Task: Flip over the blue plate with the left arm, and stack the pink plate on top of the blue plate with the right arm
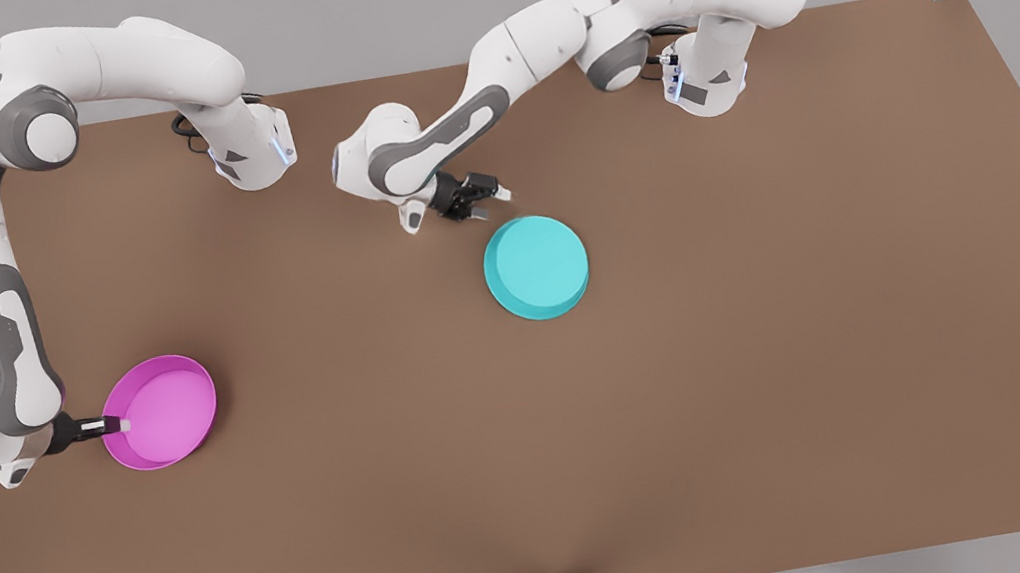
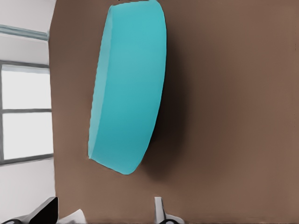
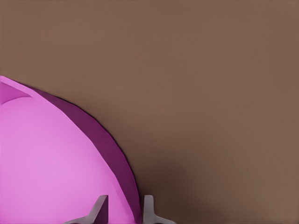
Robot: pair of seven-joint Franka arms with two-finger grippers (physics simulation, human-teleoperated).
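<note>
The blue plate lies base-up on the brown bench, a little past centre toward one o'clock, its rim down and nothing on it. The pink plate sits open side up at about nine o'clock, well apart from the blue one, and holds nothing. The right end effector is clamped on the pink plate's rim at its nine o'clock edge, one finger inside the wall and one outside. The left end effector hovers just beside the blue plate at its eleven o'clock edge, fingers spread and gripping nothing. No writing shows on either plate.
</note>
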